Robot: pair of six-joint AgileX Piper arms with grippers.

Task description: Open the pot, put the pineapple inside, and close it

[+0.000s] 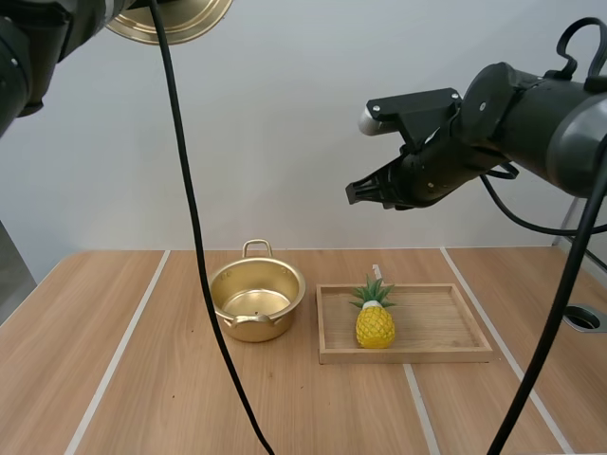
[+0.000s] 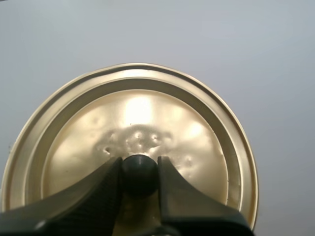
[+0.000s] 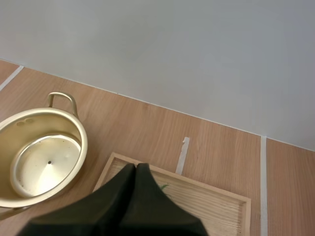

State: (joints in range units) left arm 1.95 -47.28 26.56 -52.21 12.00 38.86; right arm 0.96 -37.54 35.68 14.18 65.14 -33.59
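The gold pot point(image 1: 256, 301) stands open and empty on the table, left of the wooden tray point(image 1: 436, 353); it also shows in the right wrist view as the pot point(image 3: 42, 157). A yellow pineapple point(image 1: 375, 318) with green leaves stands upright in the tray's left part. My left gripper point(image 2: 140, 173) is shut on the black knob point(image 2: 140, 174) of the gold lid point(image 2: 147, 123), held high at the upper left, where the lid point(image 1: 175, 21) shows in the high view. My right gripper point(image 1: 356, 192) hangs high above the tray, fingers point(image 3: 134, 187) shut together on nothing.
White tape lines point(image 1: 119, 353) run along the wooden table. A round hole point(image 1: 583, 318) sits near the table's right edge. Bare table lies in front of the pot and tray.
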